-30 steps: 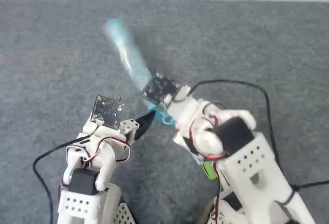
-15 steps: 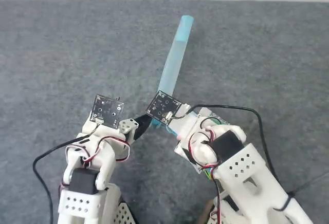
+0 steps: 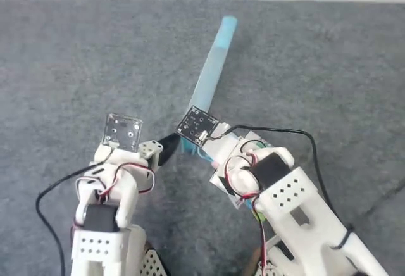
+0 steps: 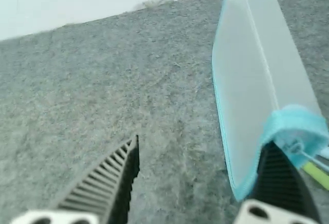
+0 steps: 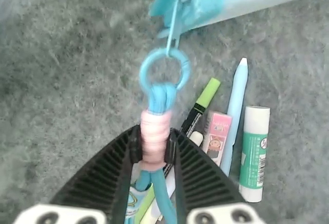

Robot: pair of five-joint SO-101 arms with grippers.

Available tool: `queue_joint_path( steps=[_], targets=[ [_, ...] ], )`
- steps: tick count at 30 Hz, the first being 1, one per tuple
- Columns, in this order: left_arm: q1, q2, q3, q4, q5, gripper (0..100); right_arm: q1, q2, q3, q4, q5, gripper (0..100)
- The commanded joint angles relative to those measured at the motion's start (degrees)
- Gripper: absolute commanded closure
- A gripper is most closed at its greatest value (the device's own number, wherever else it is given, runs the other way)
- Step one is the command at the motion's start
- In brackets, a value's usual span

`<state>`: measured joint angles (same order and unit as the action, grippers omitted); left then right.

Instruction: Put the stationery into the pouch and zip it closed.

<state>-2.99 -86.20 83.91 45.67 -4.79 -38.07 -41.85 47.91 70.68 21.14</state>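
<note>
The long pale-blue pouch (image 3: 212, 70) lies on the grey mat, running from the arms toward the far edge. My right gripper (image 5: 154, 137) is shut on the pink-and-blue zipper pull cord (image 5: 155, 131), which hangs from a blue ring (image 5: 164, 69) at the pouch's near end. Outside the pouch lie a green pen (image 5: 203, 100), a pink eraser (image 5: 217, 136), a blue pen (image 5: 234, 113) and a glue stick (image 5: 254, 152). My left gripper (image 4: 200, 147) stands open low over the mat, one finger (image 4: 280, 175) right beside the pouch's (image 4: 257, 80) near end.
Grey felt mat (image 3: 76, 61) covers the table, with a pale wall along its far edge. The right arm's body (image 3: 285, 194) sits above the loose stationery. Black cables trail from both arms.
The pouch swung from pointing far-left to pointing toward the far edge, only slightly right, and now lies still. The left arm has shifted slightly forward and left; the right gripper keeps its hold on the pull cord.
</note>
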Motion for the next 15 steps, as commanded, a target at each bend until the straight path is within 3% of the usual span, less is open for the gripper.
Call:
queue_joint_path(
  steps=[1,8,15],
  targets=[
    [-6.42,11.78,-4.62,-7.65,2.64,67,1.19,3.12,0.97,0.48,-0.35,99.2],
    [-9.32,28.13,-10.77,-13.10,2.90,67,4.88,7.96,1.05,-2.42,-0.35,99.2],
    [-9.32,29.80,-11.65,-12.92,3.96,67,7.60,12.09,-0.53,-4.53,-0.35,99.2]
  ],
)
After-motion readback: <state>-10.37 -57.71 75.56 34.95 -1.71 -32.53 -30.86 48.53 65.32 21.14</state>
